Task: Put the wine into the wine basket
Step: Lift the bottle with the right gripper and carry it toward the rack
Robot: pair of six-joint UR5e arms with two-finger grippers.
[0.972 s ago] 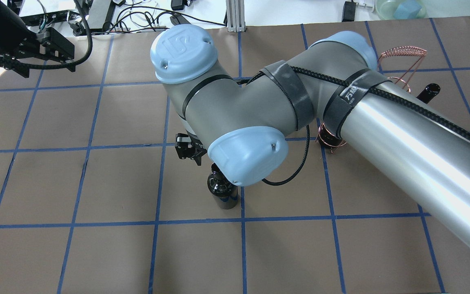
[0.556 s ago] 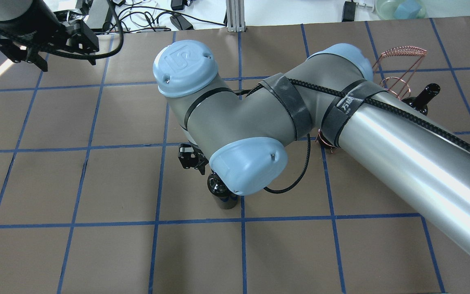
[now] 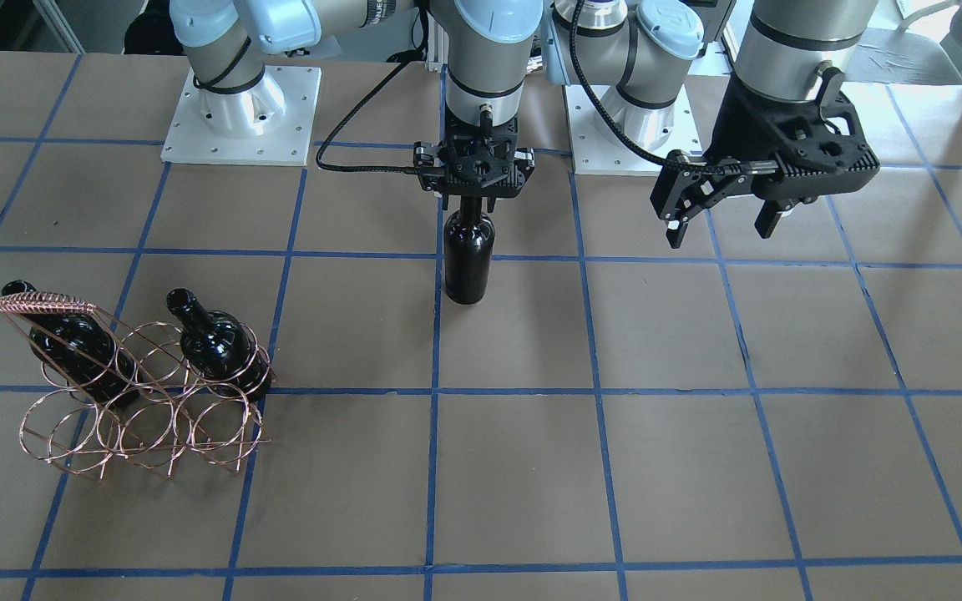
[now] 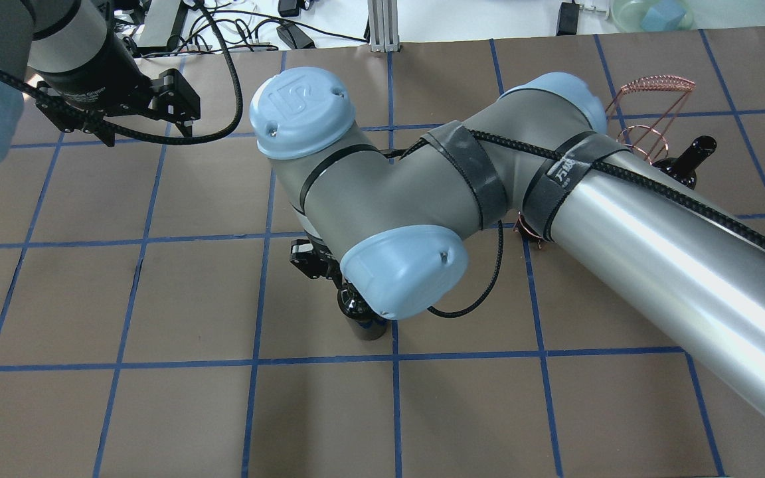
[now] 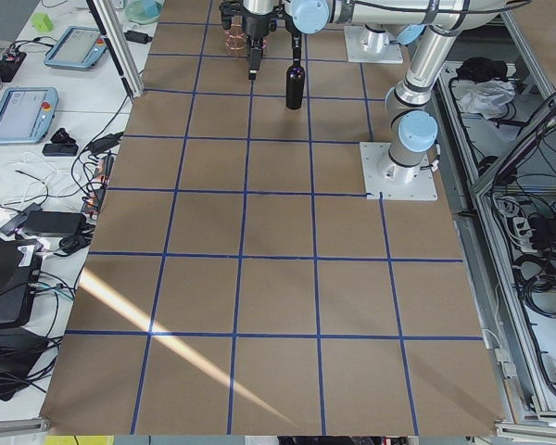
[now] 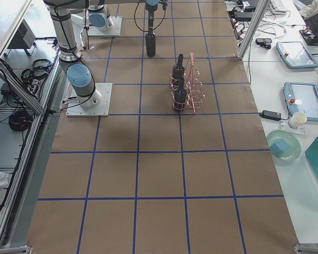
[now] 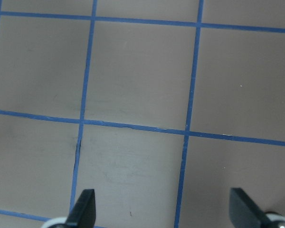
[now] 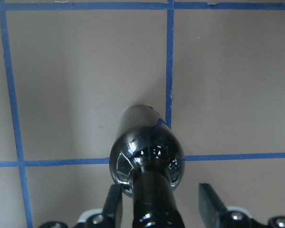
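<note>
A near-black wine bottle (image 3: 468,259) stands upright on the brown table near its middle; it also shows in the overhead view (image 4: 362,315) and the right wrist view (image 8: 145,152). My right gripper (image 3: 473,196) is over it, closing, with its fingers (image 8: 211,204) on both sides of the neck; a gap shows on one side. The copper wire wine basket (image 3: 139,417) stands apart, on my right, with two look-alike bottles (image 3: 218,342) in it. My left gripper (image 3: 719,225) hangs open and empty above the table (image 7: 164,209).
The table is brown paper with a grid of blue tape (image 3: 598,392). My right arm's elbow and forearm (image 4: 621,239) hide much of the basket in the overhead view. Cables and a post (image 4: 382,26) lie beyond the far edge.
My left arm has swung in from the far left corner toward the middle. My right gripper has shifted slightly closer over the bottle's neck. The bottle has not moved.
</note>
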